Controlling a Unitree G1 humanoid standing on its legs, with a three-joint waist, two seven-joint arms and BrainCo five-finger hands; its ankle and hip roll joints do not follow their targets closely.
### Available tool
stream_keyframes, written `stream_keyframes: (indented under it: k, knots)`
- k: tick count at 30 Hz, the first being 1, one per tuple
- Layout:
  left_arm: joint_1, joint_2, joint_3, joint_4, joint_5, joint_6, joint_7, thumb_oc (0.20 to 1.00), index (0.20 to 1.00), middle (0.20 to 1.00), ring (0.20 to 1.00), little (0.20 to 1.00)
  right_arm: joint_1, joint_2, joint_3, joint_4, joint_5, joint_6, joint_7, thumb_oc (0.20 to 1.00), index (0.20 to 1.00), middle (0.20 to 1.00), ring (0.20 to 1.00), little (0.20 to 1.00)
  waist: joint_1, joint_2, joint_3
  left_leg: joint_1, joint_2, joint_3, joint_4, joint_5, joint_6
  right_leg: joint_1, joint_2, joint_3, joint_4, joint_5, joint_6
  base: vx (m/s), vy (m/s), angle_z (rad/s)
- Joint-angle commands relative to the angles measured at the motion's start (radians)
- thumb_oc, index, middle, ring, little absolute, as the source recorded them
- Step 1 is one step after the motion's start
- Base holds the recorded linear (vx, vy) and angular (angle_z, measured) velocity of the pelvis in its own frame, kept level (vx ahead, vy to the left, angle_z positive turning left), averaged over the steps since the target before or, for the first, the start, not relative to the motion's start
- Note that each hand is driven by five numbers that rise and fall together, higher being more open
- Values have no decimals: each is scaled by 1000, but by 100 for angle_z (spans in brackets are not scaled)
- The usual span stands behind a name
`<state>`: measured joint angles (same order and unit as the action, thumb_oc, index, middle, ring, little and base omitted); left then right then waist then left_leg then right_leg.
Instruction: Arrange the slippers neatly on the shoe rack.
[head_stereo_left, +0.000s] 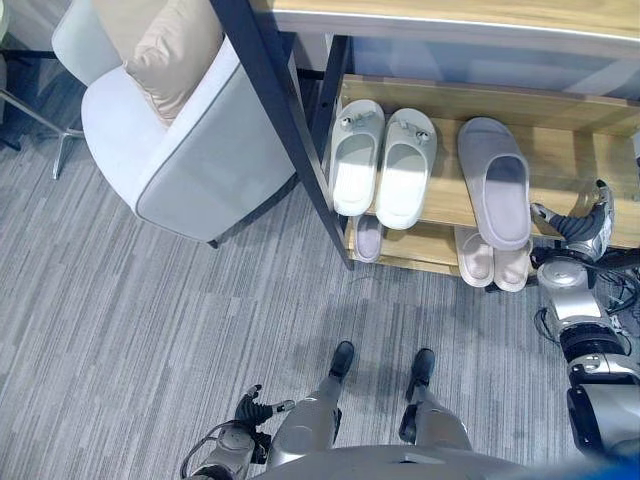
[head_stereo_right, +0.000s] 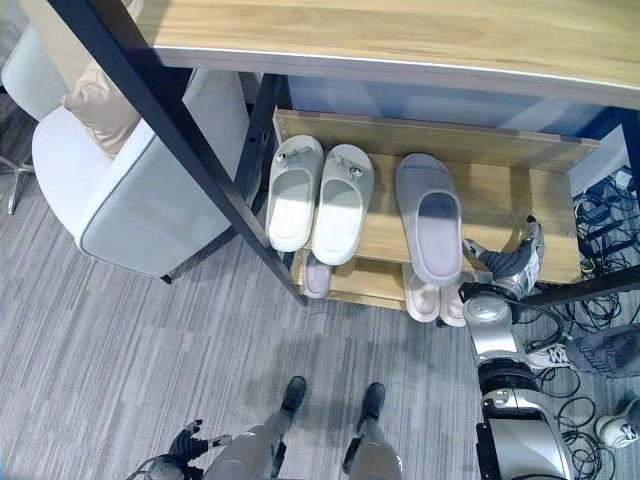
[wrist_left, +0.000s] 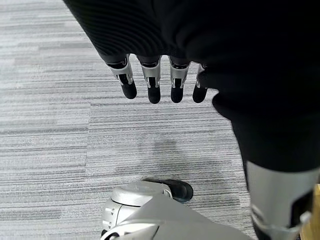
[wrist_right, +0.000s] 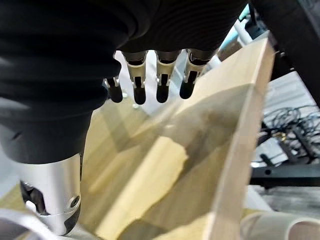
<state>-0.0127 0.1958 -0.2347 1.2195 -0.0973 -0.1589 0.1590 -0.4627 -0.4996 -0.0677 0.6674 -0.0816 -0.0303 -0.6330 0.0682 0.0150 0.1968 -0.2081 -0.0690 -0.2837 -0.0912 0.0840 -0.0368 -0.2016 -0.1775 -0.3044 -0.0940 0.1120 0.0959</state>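
Note:
A pair of white slippers (head_stereo_left: 383, 160) lies side by side at the left of the shoe rack's upper wooden shelf (head_stereo_left: 570, 150). A single grey slipper (head_stereo_left: 495, 180) lies to their right, its heel past the shelf's front edge. On the lower shelf a pale pink pair (head_stereo_left: 492, 260) sticks out below the grey one, and another grey slipper (head_stereo_left: 368, 238) peeks out under the white pair. My right hand (head_stereo_left: 585, 225) is open and holds nothing; it hovers at the shelf's front edge just right of the grey slipper, fingers (wrist_right: 162, 75) over bare wood. My left hand (head_stereo_left: 250, 410) hangs open low by my leg, fingers (wrist_left: 152, 82) over the carpet.
A white armchair (head_stereo_left: 190, 150) with a beige cushion (head_stereo_left: 165, 50) stands left of the rack. A dark slanted frame leg (head_stereo_left: 280, 110) runs between chair and rack, under a wooden tabletop (head_stereo_right: 400, 30). Cables (head_stereo_right: 600, 200) and a person's shoes (head_stereo_right: 545, 355) lie at the right.

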Motion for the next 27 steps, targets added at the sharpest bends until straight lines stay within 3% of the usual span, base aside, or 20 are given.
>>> stream_keyframes:
  k: [1,11,19,27]
  knots:
    - [13,-55,-50,79,-8,8,-6,1000,1000,1000,1000,1000,41,-42,10,-101,5,-57,-7,1000,1000,1000,1000,1000,-1,-28,-39,-27,6,106,4,-62,-11,75,-18,19,7,-74,72,0,0,0]
    - [-4,-56,-31,78,-4,11,-6,1000,1000,1000,1000,1000,74,-19,33,-254,-80,-65,27,1000,1000,1000,1000,1000,-7,-43,-41,-16,10,109,4,-68,-9,82,-17,18,7,-76,70,0,0,0]
    - [-11,-54,-37,73,-3,6,-4,1000,1000,1000,1000,1000,43,-41,116,-236,-146,-48,83,1000,1000,1000,1000,1000,5,-56,-35,-22,10,102,4,-64,-10,81,-17,11,7,-73,71,0,0,0]
    - [-20,-52,-40,79,-11,5,6,1000,1000,1000,1000,1000,-7,-51,161,-157,-174,-19,76,1000,1000,1000,1000,1000,17,-65,-26,-29,8,96,4,-60,-10,80,-18,1,7,-69,72,-1,5,2]
